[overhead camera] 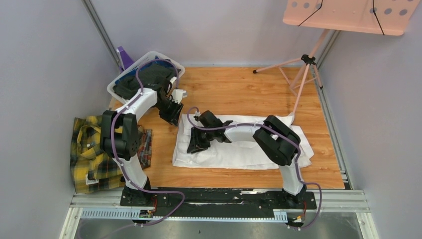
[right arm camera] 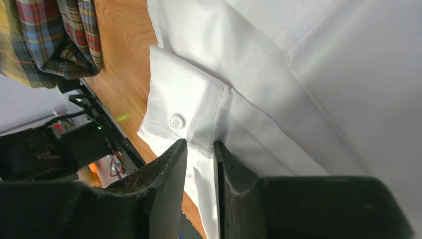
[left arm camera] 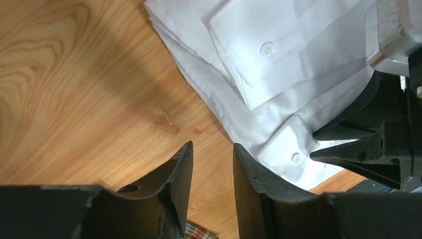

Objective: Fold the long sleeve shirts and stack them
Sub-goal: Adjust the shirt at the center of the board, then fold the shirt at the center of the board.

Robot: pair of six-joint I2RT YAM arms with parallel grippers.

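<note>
**White shirt half folded, right arm working at its cuff**

From above, the white shirt (overhead camera: 224, 157) lies as a flattened, partly folded rectangle in the middle of the table (overhead camera: 239, 89). That places it within easy reach of both arms. The plaid shirt (overhead camera: 89, 159) sits crumpled at the left edge, not yet folded (probably waiting its turn). The left gripper (overhead camera: 171, 113) hangs by the white shirt's upper left corner, and the right gripper (overhead camera: 195, 144) is low over its left end.

In the left wrist view, the left gripper's fingers stand released near the bottom centre with mostly bare wood between them. The shirt's layered edge fills the upper right.

In the right wrist view, the right gripper's fingers sit close together at the bottom centre, right at the buttoned cuff (right arm camera: 179, 109). A narrow gap shows between them, but I cannot tell whether cloth is pinched there. My guess is that the sleeve end is being tucked or pulled in so the fold comes out square.
</note>
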